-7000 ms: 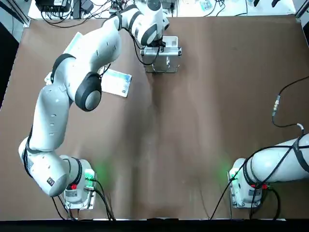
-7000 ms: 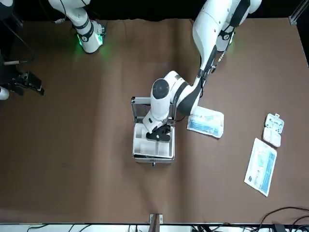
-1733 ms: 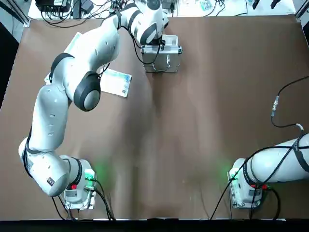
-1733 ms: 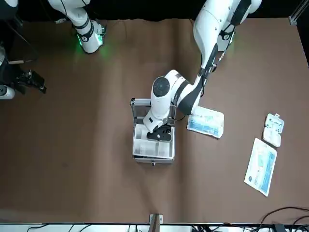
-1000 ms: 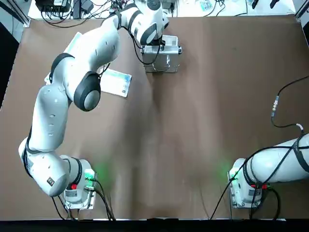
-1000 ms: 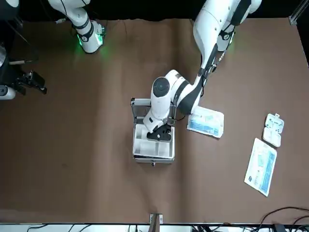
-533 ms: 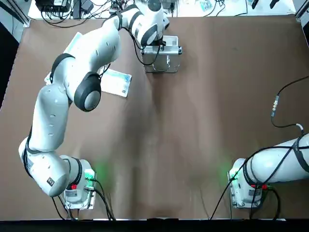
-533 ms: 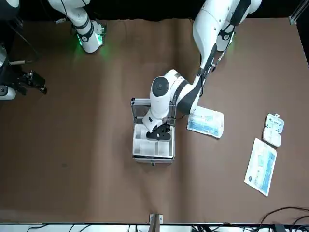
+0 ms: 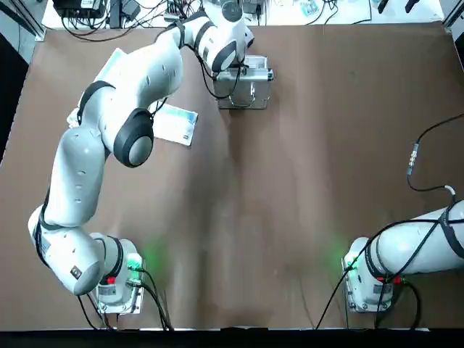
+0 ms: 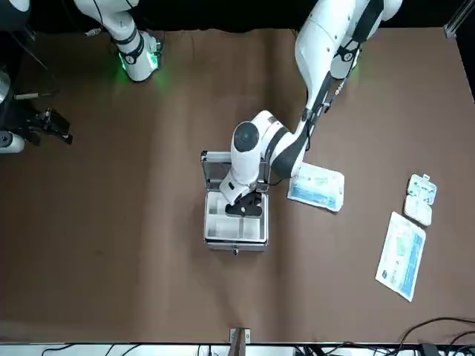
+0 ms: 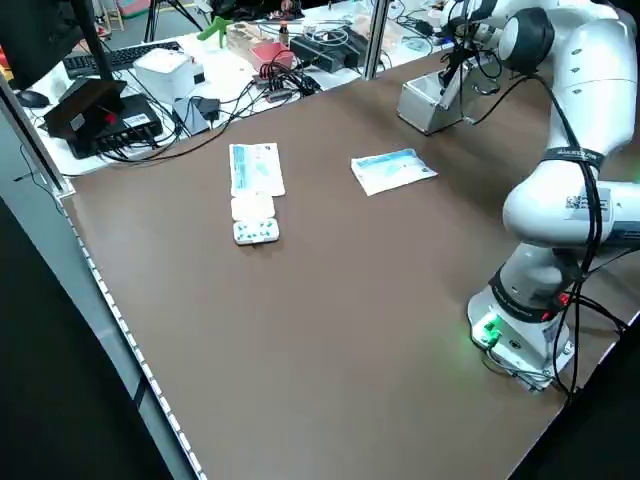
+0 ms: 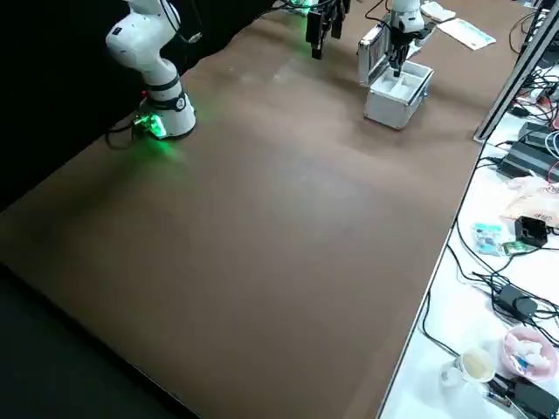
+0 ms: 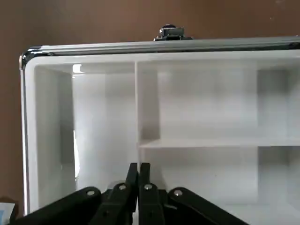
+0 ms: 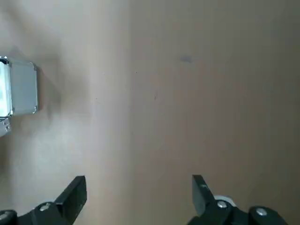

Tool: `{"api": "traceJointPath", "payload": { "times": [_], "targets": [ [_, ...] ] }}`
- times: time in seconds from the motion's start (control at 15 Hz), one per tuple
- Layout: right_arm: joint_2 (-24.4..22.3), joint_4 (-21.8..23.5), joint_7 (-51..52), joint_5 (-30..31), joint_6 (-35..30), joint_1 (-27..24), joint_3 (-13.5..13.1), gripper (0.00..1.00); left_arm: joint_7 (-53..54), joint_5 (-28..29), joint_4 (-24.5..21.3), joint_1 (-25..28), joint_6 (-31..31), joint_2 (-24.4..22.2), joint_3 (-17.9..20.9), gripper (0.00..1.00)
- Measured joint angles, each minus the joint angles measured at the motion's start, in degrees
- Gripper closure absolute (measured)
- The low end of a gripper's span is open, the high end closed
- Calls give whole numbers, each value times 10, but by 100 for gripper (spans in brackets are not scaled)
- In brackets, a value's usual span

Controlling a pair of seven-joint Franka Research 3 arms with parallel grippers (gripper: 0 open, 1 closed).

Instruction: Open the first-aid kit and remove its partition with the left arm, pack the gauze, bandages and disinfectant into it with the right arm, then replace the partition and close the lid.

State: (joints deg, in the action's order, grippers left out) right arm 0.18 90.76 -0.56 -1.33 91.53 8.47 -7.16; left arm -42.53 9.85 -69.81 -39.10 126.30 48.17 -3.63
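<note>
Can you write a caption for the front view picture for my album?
Left gripper over the open silver first-aid kit.

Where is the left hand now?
In the left wrist view, the left hand is over the kit's white tray, beside the divider wall, opposite the latch.

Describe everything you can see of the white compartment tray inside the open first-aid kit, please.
The white compartment tray sits inside the first-aid kit, its rim just within the metal edge. Smooth and glossy like plastic, it has thin walls dividing off one long section and two others. The left gripper's fingers are closed at a dividing wall; whether they grip it is unclear.
</note>
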Motion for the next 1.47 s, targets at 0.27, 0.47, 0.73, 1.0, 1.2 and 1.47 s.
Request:
{"api": "traceJointPath", "payload": {
  "times": [0.27,0.47,0.73,1.0,1.2,1.47],
  "targets": [
    [0,0,0,0,1,0,0,1,0,0,0,0,0,0,0,97],
    [0,0,0,0,1,0,0,1,0,0,0,0,0,1,0,92],
    [0,0,0,0,1,0,0,1,1,0,-1,1,1,1,0,73],
    [0,0,0,0,1,0,0,1,0,0,2,1,1,-1,0,66],
    [0,0,0,0,1,0,0,1,-2,-12,7,3,-4,-10,0,65],
    [0,0,0,0,1,0,0,1,-2,-34,7,7,-18,-38,1,51]
  ]
}}
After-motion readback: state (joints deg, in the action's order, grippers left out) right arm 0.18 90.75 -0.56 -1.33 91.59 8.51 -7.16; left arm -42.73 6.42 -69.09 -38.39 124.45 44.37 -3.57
